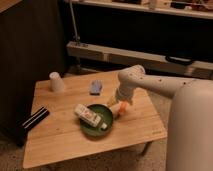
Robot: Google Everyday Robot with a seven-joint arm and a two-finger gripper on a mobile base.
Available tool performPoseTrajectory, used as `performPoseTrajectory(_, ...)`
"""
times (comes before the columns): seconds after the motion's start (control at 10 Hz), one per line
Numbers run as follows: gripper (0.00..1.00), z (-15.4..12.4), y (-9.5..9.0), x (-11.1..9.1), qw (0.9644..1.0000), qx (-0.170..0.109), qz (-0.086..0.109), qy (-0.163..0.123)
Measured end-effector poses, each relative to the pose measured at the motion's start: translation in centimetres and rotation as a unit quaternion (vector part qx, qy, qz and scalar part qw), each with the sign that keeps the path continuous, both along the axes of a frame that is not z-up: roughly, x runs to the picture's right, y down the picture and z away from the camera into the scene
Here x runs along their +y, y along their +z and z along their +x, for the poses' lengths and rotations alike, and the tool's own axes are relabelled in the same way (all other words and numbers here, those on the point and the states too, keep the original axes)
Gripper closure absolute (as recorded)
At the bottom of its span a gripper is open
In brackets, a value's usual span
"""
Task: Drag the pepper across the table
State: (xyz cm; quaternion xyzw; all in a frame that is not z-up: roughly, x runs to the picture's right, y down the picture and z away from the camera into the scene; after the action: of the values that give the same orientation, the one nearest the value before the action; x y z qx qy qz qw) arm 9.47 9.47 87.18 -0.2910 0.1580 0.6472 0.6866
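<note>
The pepper, a small orange-red tapered piece, lies on the light wooden table just right of the green plate's rim. My white arm reaches in from the right and bends down over it. The gripper is low over the pepper, its jaws open on either side of it, and it partly hides the pepper's right end. I cannot tell whether the fingers touch the pepper.
A green plate holds a white carton-like box at the table's middle. A blue pad and an upturned white cup sit at the back. A black flat object overhangs the left edge. Dark shelving stands behind.
</note>
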Motion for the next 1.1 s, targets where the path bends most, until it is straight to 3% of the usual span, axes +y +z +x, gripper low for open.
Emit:
performPoseTrajectory(0.2, 0.20, 0.9, 0.4, 0.3, 0.9993, 0.027, -0.008, 0.024)
performPoseTrajectory(1.1, 0.20, 1.1, 2.1, 1.8, 0.9972, 0.056, -0.023, 0.043)
